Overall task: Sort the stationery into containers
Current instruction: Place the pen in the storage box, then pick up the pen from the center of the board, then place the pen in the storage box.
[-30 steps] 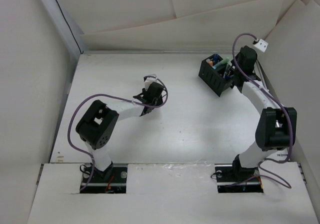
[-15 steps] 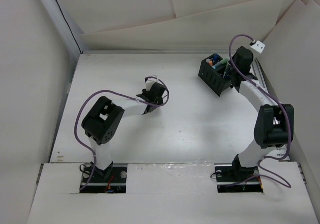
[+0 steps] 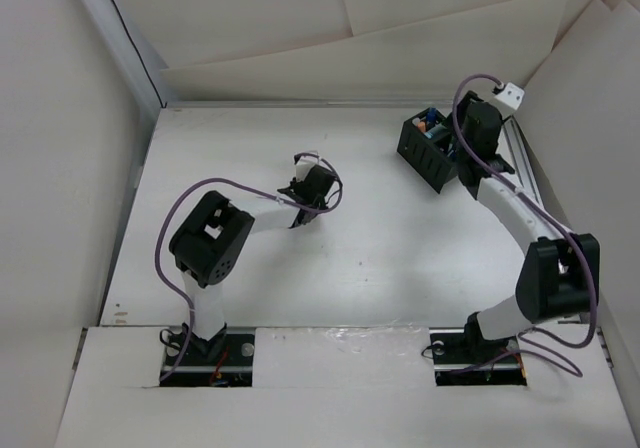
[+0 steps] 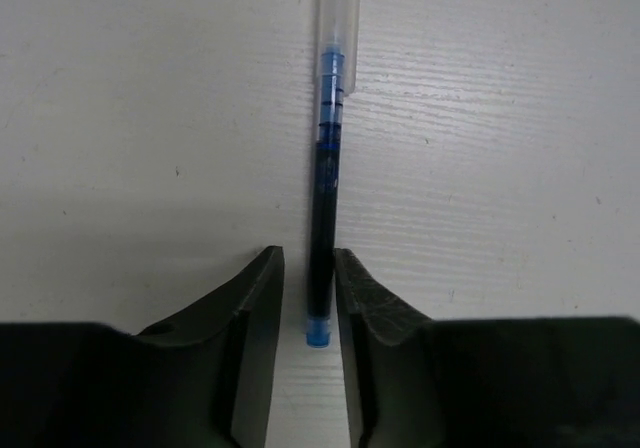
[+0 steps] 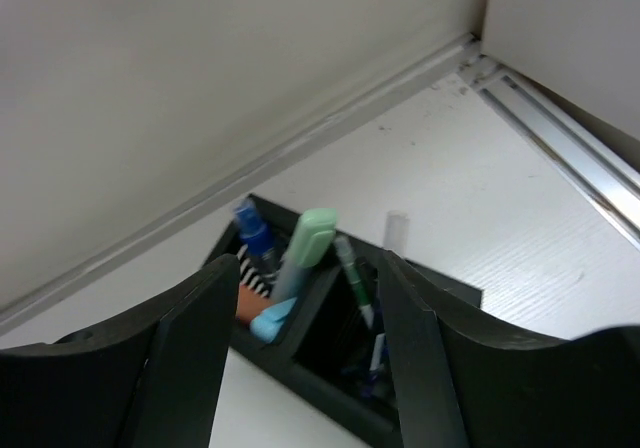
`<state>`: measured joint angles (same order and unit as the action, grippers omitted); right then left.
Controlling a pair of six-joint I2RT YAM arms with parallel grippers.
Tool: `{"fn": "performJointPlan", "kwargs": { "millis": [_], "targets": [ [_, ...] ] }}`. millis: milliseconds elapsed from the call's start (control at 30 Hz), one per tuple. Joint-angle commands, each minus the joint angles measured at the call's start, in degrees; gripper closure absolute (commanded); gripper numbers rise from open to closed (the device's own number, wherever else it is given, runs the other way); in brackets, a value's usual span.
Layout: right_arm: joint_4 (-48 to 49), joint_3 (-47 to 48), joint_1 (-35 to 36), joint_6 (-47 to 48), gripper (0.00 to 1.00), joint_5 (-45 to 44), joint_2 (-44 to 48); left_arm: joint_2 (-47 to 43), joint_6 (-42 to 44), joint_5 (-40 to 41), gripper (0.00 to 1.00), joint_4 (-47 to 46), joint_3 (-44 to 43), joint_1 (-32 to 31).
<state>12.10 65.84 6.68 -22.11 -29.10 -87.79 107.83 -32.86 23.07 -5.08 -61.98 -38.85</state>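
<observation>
A blue pen (image 4: 325, 168) with a clear cap lies flat on the white table. Its blue end sits between the fingers of my left gripper (image 4: 308, 258). The right finger is against it and a thin gap shows on the left. In the top view the left gripper (image 3: 298, 216) is at mid-table and hides the pen. My right gripper (image 5: 307, 263) hangs open and empty just above the black organizer (image 5: 300, 368), at the far right in the top view (image 3: 428, 156). Inside stand a green highlighter (image 5: 310, 238), a blue pen (image 5: 255, 238), a green-and-white pen (image 5: 355, 278) and an orange piece (image 5: 250, 303).
A metal rail (image 5: 570, 158) runs along the table's right edge close to the organizer. White boards wall in the back and both sides. Purple cables loop over both arms.
The right gripper's jaws have opened wide, and it has shifted slightly left over the organizer. The left gripper's jaws have narrowed around the blue pen. The left arm edged a little right.
</observation>
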Motion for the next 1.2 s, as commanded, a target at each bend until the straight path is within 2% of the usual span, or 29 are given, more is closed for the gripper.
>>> {"fn": "performJointPlan", "kwargs": {
  "millis": [0, 100, 133, 200, 233, 267, 333, 367, 433, 600, 800, 900, 967, 1067, 1100, 1133, 1167],
  "targets": [
    [2.4, -2.2, 3.4, -0.7, 0.37, 2.4, 5.4, 1.2, -0.1, 1.2, 0.78, 1.1, -1.4, -0.9],
    [2.4, -5.0, 6.3, -2.1, 0.35, 5.4, 8.1, 1.7, -0.1, 2.6, 0.87, 1.7, -1.4, -0.9],
    [2.4, -5.7, 7.5, -2.6, 0.35, 7.4, 8.1, 1.7, -0.1, 2.6, 0.92, 1.7, -1.4, -1.5],
    [2.4, -7.6, 8.4, -3.4, 0.32, 10.6, 9.7, 1.7, -0.6, 3.2, 0.98, 2.3, -1.4, -1.5],
    [2.4, -7.6, 9.0, -4.1, 0.3, 14.8, 9.7, 1.0, -0.6, 3.7, 1.0, 2.8, -1.4, -1.5],
    [1.9, -8.4, 9.0, -4.1, 0.28, 17.3, 9.7, -0.2, -1.2, 3.7, 1.0, 2.8, -0.9, -1.5],
    [1.9, -8.5, 10.1, -5.5, 0.18, 23.0, 9.1, -2.4, -1.2, 3.0, 1.0, 2.1, 1.5, -1.5],
    [1.4, -8.5, 11.5, -5.5, 0.15, 28.7, 8.3, -5.4, -1.2, 2.0, 1.0, 0.8, 2.6, -1.5],
    [0.8, -7.4, 12.8, -7.0, 0.09, 33.4, 4.9, -9.3, -1.2, 0.1, 1.0, -1.1, 6.7, -1.5],
    [0.8, -3.7, 17.2, -9.1, 0.05, 46.4, -3.7, -23.1, 0.2, -10.0, 1.0, -10.5, 16.2, -1.5],
    [4.4, -0.9, 22.2, -11.8, 0.01, 51.9, -11.7, -30.2, 0.7, -20.4, 1.0, -17.4, 23.5, -2.0],
    [7.9, -0.9, 23.8, -13.6, 0.01, 55.0, -13.3, -31.7, 0.7, -21.9, 1.0, -19.3, 24.9, -2.0],
    [8.5, -0.3, 24.5, -13.6, 0.02, 55.6, -14.7, -32.4, 0.7, -22.7, 1.0, -20.1, 25.4, -2.0],
    [9.8, -0.3, 24.5, -14.6, 0.13, 55.6, -15.2, -33.7, 0.7, -24.1, 1.0, -21.5, 26.0, -2.0],
    [10.3, -0.8, 24.5, -15.2, 0.18, 56.3, -15.8, -33.7, 0.7, -24.1, 1.0, -21.5, 26.0, -2.0],
    [10.9, -0.8, 24.5, -15.2, 0.3, 56.3, -15.8, -33.7, 0.7, -24.1, 1.0, -21.5, 26.6, -2.0],
    [10.9, -0.8, 24.5, -15.9, 0.37, 56.3, -15.8, -33.7, 0.7, -24.1, 1.0, -21.5, 26.6, -2.0]
  ]
}}
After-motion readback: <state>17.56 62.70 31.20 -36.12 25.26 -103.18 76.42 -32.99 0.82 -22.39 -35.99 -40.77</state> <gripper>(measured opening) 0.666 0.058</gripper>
